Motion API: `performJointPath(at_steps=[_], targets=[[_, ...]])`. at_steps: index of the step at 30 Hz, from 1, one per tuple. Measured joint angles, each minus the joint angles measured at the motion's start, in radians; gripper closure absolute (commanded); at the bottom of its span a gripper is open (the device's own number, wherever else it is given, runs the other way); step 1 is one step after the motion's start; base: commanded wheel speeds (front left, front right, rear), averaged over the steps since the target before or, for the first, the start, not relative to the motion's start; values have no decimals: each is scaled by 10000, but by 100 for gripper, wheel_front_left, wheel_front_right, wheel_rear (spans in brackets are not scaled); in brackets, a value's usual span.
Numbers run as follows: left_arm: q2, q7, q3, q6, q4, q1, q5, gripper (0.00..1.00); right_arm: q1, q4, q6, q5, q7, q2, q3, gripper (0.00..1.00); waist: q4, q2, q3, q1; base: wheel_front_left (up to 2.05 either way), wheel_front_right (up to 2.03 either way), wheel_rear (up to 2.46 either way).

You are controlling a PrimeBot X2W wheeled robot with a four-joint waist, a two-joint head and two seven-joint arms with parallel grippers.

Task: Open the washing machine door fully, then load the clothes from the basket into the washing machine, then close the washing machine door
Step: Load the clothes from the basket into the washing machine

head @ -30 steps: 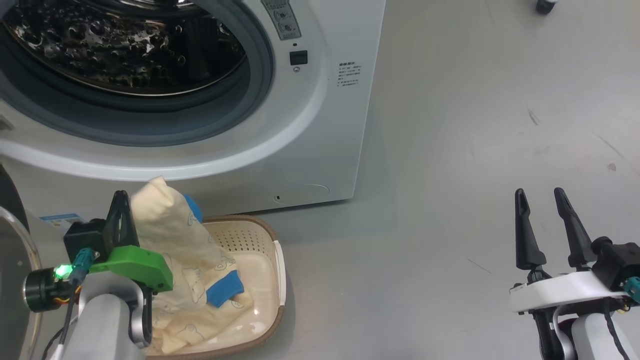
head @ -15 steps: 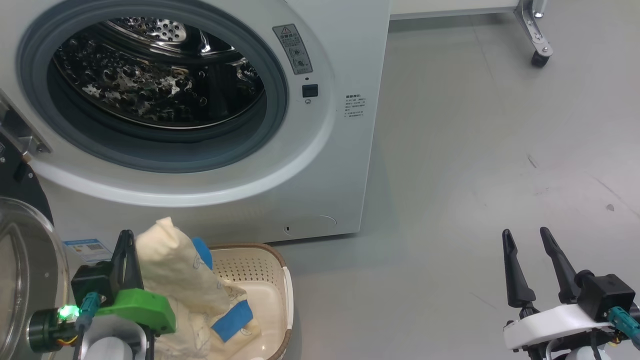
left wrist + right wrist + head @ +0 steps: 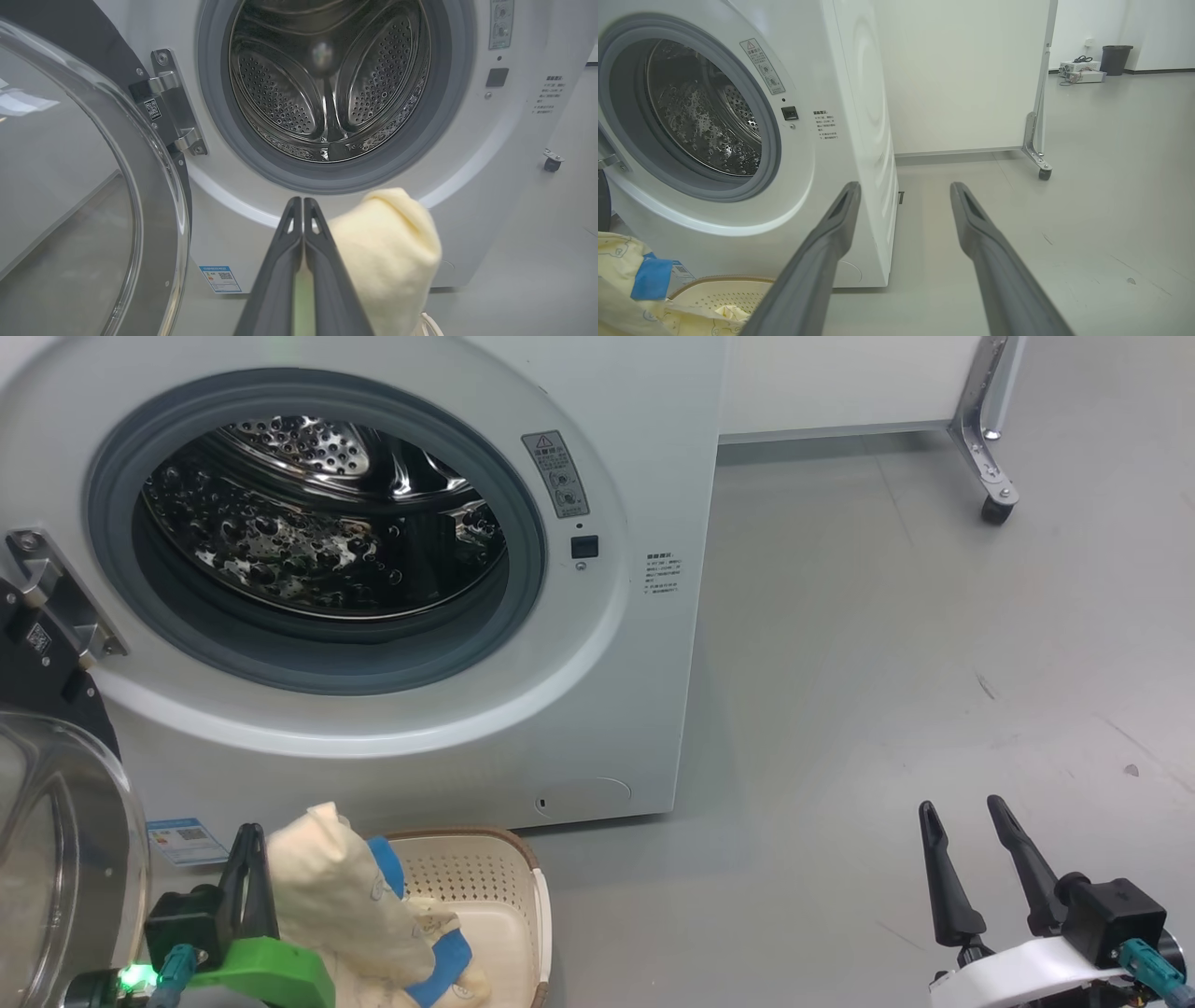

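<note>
Left gripper (image 3: 299, 201) — fingers pressed together on the clothes (image 3: 341, 887), held up over the basket (image 3: 481, 896); right gripper (image 3: 960, 803) spread, empty. Beyond, the washing machine door (image 3: 65, 859) stands wide: carry the bundle high over the gasket (image 3: 308, 677) of the washing machine (image 3: 616, 691), deep inside — trailing cloth may snag.

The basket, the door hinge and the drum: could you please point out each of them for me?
basket (image 3: 467, 887), head view, on its perforated inner wall.
door hinge (image 3: 170, 100), left wrist view, on its metal plate.
drum (image 3: 275, 93), left wrist view, on its perforated back wall.
</note>
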Motion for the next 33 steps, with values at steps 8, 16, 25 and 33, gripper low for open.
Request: performJointPath(at_steps=[8, 16, 25, 33], targets=[[0, 0, -52, -21, -284, 185, 0, 100, 172, -75, -2, -71, 0, 6, -2, 0, -43, 0, -68, 0, 0, 0, 0], [0, 0, -128, -21, -545, 453, 0, 100, 174, -102, -8, -84, 0, 46, 8, 0, -56, 0, -126, 0, 0, 0, 0], [0, 0, -178, -21, -692, 556, -2, 100, 365, -127, -12, -86, 0, 65, 36, 0, -56, 0, -109, 0, 0, 0, 0], [4, -2, -144, -21, -901, 558, -2, 100, 364, -165, -15, -263, 0, 21, 90, 0, -71, 0, -37, 0, 0, 0, 0]])
